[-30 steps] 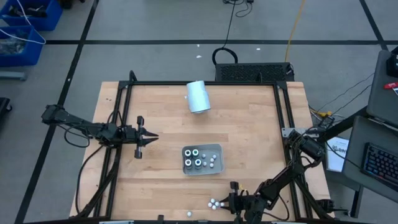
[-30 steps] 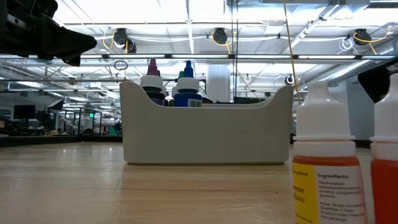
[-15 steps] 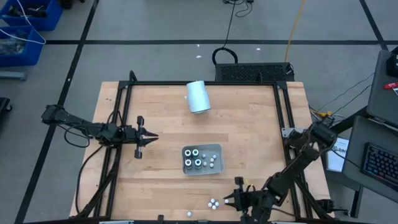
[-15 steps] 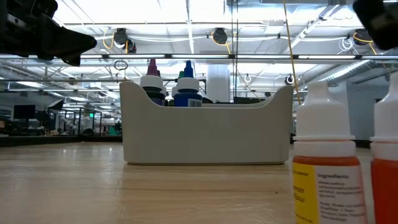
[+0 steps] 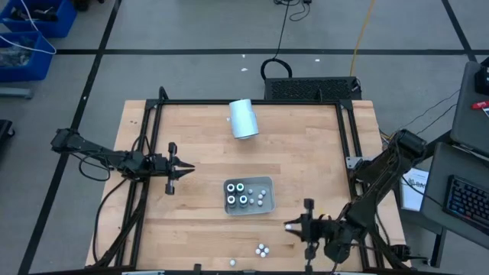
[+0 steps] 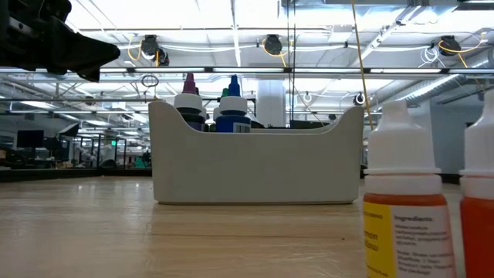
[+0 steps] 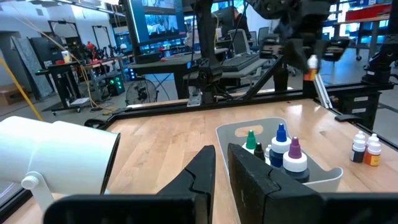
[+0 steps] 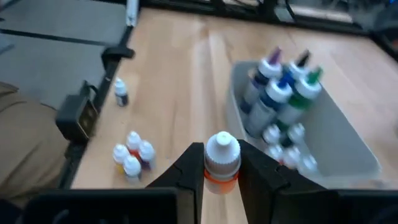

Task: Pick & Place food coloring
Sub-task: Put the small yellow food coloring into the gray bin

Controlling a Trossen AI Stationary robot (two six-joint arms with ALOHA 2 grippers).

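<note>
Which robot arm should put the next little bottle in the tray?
The right one. Its right gripper already holds a small orange bottle, lifted near the grey tray. The left gripper waits empty, farther along the table's left side.

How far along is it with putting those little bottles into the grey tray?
Partway. Several food coloring bottles already stand in the grey tray. The right gripper has its jaws shut on a white-capped orange bottle, lifted near the table's front edge. A small cluster and one lone bottle remain on the table. The left gripper waits at the left.
</note>
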